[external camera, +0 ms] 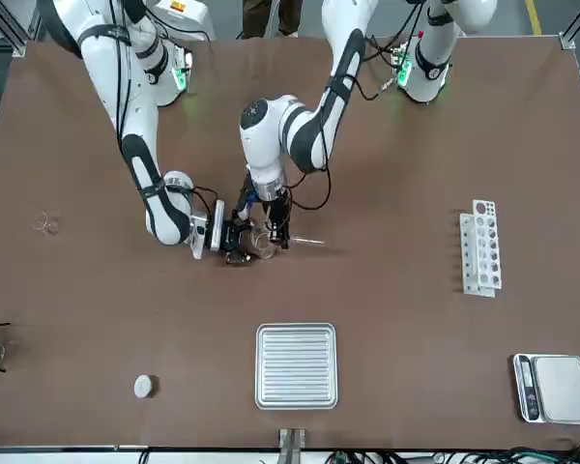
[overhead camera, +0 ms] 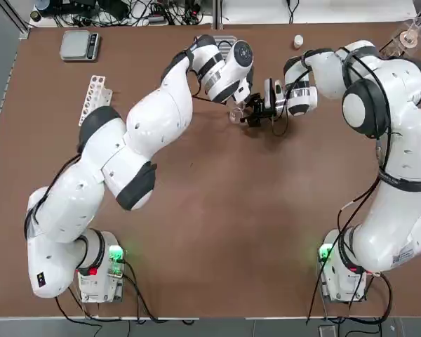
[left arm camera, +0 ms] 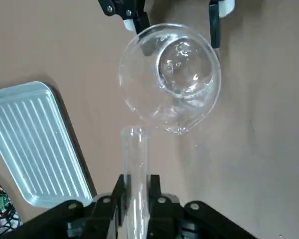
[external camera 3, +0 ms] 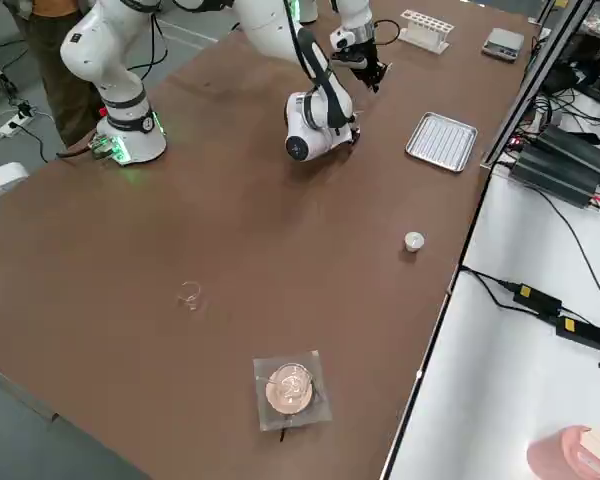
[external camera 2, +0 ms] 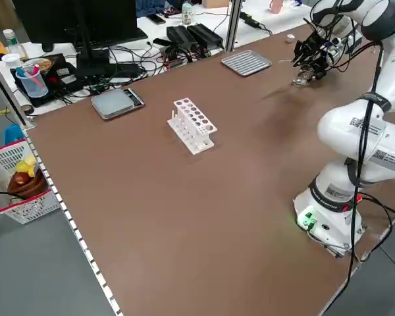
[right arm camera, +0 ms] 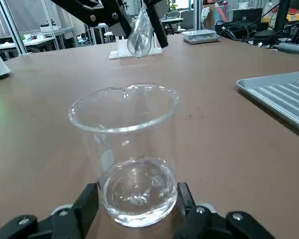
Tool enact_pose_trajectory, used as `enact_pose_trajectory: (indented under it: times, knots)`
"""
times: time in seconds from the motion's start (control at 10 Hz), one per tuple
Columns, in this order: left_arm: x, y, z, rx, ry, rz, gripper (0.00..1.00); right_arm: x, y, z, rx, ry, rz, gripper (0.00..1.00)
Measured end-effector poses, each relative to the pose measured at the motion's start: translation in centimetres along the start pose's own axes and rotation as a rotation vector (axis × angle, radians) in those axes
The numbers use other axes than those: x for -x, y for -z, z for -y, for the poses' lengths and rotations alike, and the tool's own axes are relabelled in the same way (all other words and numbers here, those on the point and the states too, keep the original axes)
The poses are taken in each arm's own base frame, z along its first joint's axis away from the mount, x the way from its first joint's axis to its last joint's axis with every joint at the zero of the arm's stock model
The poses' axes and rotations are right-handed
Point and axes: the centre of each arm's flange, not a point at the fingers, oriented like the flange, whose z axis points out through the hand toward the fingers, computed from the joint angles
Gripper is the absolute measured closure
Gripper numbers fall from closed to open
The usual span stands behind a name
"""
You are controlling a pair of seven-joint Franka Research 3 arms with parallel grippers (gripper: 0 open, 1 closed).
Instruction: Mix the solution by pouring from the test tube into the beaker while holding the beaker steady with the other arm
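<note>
The small clear beaker [right arm camera: 129, 149] stands on the brown table with a little clear liquid in its bottom. My right gripper [right arm camera: 134, 201] is shut on it low down, one black finger [right arm camera: 87, 201] on each side. In the front view the beaker [external camera: 262, 242] sits just beside that gripper [external camera: 240, 243]. My left gripper [left arm camera: 135, 185] is shut on the test tube [left arm camera: 134, 159], whose open mouth lies at the beaker's rim [left arm camera: 177, 127]. From the right wrist the test tube [right arm camera: 140, 35] hangs tilted above and behind the beaker.
A ribbed metal tray [external camera: 296, 365] lies near the far edge. The white tube rack [external camera: 481, 246] and a scale [external camera: 556, 387] are on the robot's left. A white cap [external camera: 143, 387] and a tiny glass piece [external camera: 45, 224] lie on its right.
</note>
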Motion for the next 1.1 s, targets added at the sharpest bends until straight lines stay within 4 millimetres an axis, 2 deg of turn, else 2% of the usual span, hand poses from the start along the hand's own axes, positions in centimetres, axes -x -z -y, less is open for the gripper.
enact_pose_trajectory:
  times: [0.6,0.9,1.1]
  knots:
    - [-1.3,-0.1,-1.4,0.003,-0.036,0.023,0.78,0.0,0.0,0.0,0.000,0.000,0.000,0.28]
    - [-1.3,0.2,-1.2,-0.008,-0.045,0.039,0.78,0.0,0.0,0.0,0.000,0.000,0.000,0.28]
    - [-0.7,0.3,-0.5,0.005,0.040,0.023,0.78,0.0,0.0,0.0,0.000,0.000,0.000,0.28]
